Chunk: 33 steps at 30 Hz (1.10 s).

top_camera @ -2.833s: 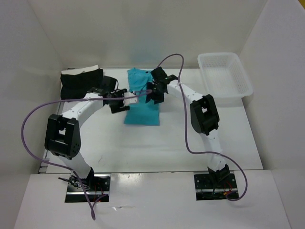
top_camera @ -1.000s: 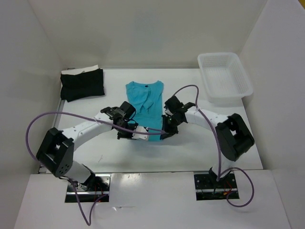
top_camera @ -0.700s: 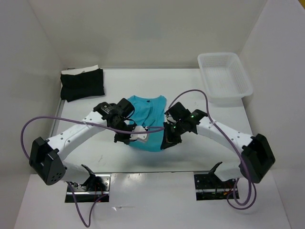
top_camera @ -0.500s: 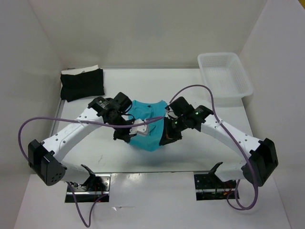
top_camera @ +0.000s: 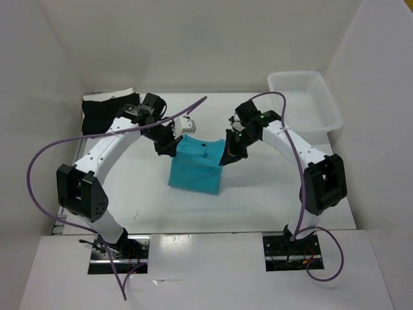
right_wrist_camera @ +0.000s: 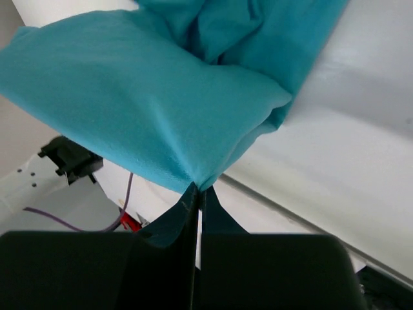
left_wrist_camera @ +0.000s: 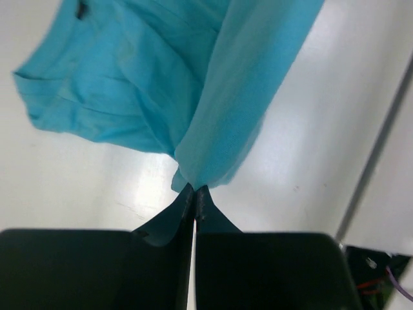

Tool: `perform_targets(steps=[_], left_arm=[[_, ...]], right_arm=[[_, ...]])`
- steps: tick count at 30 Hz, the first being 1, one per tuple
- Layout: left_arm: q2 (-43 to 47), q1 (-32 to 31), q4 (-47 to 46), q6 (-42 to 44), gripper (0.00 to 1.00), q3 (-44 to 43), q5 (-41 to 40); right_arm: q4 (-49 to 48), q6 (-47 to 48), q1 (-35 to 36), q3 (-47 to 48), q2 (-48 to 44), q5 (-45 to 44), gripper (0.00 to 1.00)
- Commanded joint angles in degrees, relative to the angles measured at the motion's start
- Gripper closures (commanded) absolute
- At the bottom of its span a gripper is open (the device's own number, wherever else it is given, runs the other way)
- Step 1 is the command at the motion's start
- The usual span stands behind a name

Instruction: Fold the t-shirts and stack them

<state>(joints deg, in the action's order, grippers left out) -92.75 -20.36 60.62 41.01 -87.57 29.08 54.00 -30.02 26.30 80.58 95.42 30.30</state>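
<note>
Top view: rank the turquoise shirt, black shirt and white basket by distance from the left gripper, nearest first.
1. turquoise t-shirt: table centre, its corner pinched in the left gripper.
2. black t-shirt: far-left corner.
3. white basket: far-right corner, clearly farthest.

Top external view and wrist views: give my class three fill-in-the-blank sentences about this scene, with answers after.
The left gripper and right gripper pinch the turquoise t-shirt, so it is held in ___ places.
The black t-shirt lies at the far ___ corner of the table.
The white basket stands at the table's far ___ corner.
Missing words: two, left, right.
</note>
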Motion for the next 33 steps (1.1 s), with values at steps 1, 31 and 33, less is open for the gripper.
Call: perform_targets(steps=[1, 31, 33], left_arm=[[-3.0, 1.6, -6.3, -3.6, 1.0, -4.8, 0.0], [-28.6, 5.9, -27.5, -15.2, 0.99, -14.6, 0.2], [-28.6, 5.9, -28.2, -15.8, 0.98, -14.0, -1.2]], right_arm=[[1.4, 3.7, -2.4, 3.2, 2.3, 1.2, 1.0], [-18.1, -1.2, -14.2, 23.0, 31.6, 2.1, 0.67], [-18.8, -0.7, -14.2, 25.2, 32.1, 0.2, 0.66]])
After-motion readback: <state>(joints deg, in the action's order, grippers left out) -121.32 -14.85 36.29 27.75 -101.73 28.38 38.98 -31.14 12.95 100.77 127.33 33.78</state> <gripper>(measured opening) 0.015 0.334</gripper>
